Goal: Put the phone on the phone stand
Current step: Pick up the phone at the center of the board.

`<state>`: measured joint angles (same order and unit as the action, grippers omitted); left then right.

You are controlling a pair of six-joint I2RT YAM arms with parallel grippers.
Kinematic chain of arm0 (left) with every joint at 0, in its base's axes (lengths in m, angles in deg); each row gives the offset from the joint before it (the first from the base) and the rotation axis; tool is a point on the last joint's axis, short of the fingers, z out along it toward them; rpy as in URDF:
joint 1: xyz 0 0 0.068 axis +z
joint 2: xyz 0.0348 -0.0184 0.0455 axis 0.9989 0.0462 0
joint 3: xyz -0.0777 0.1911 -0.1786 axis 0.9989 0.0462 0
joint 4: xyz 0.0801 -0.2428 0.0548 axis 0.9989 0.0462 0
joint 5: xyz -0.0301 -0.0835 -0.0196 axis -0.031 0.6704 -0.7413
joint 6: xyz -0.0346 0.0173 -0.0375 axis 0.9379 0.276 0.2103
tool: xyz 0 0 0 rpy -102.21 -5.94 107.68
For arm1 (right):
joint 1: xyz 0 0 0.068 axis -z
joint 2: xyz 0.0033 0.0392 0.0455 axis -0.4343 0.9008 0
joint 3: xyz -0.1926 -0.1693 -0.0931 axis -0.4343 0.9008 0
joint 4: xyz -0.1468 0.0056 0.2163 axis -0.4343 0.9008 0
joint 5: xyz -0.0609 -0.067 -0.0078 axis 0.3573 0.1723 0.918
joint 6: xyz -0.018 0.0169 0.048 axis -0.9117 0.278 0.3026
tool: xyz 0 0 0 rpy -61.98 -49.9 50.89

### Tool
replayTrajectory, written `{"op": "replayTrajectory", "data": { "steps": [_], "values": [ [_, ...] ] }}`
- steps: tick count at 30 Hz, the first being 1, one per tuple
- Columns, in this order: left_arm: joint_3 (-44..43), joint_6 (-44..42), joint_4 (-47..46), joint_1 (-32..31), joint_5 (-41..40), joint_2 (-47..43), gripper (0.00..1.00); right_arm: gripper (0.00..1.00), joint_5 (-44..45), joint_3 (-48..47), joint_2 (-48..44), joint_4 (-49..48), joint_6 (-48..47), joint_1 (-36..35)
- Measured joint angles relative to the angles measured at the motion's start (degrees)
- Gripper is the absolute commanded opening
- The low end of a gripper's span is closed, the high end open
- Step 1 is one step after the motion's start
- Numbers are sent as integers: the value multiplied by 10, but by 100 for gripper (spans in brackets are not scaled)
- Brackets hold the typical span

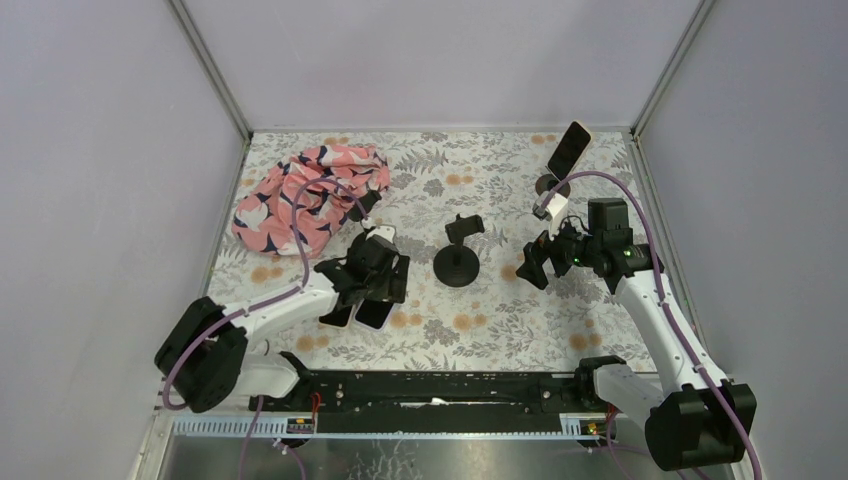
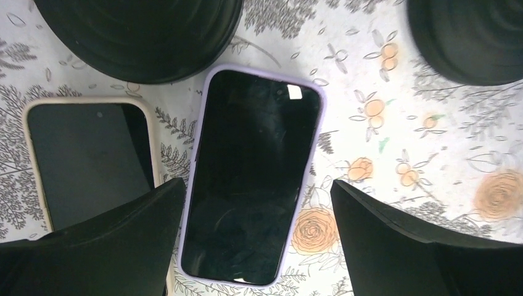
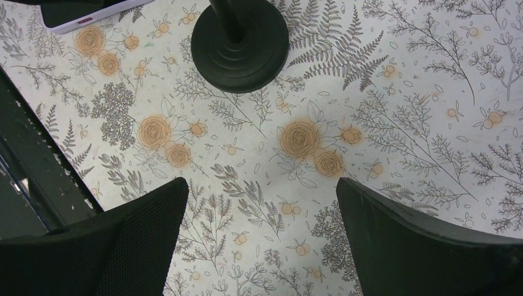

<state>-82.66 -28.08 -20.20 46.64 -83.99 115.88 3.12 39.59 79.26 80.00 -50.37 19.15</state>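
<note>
Two phones lie face up side by side on the flowered table. In the left wrist view a lilac-cased phone [image 2: 253, 172] lies between the fingers of my open left gripper [image 2: 257, 185], and a cream-cased phone [image 2: 86, 160] lies just outside the left finger. From above, the left gripper [image 1: 365, 290] hovers over the pair of phones [image 1: 375, 317]. An empty black phone stand [image 1: 458, 255] stands mid-table, with its round base [image 3: 239, 46] in the right wrist view. My right gripper [image 1: 535, 265] [image 3: 262, 182] is open over bare table right of the stand.
A pink patterned cloth [image 1: 310, 195] lies at the back left. A second stand at the back right carries another phone [image 1: 570, 148]. Black ridged round bases [image 2: 142, 37] [image 2: 475, 37] sit just beyond the two phones. A black rail [image 3: 37, 166] runs along the near edge.
</note>
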Motion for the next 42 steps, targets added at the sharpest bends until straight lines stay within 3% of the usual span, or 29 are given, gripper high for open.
{"op": "replayTrajectory", "data": {
  "steps": [21, 23, 27, 29, 32, 42],
  "values": [
    [-3, 15, 9, 0, 20, 84, 87, 100, -6, 0, -3, 0, -4, 0],
    [-4, 15, 10, 0, 19, 86, 80, 100, -9, 0, -3, 0, -4, 0],
    [-10, 19, 13, 0, 18, 92, 56, 100, -12, 0, -3, 1, -4, 1],
    [-12, 24, 14, 0, 17, 94, 39, 100, -14, 0, -3, 2, -4, 2],
    [-12, 29, 15, -2, 16, 90, 28, 100, -18, 0, -3, 5, -4, 2],
    [-15, 77, 19, -61, 25, -60, 26, 100, -76, 0, -3, 9, -3, 3]
  ]
}}
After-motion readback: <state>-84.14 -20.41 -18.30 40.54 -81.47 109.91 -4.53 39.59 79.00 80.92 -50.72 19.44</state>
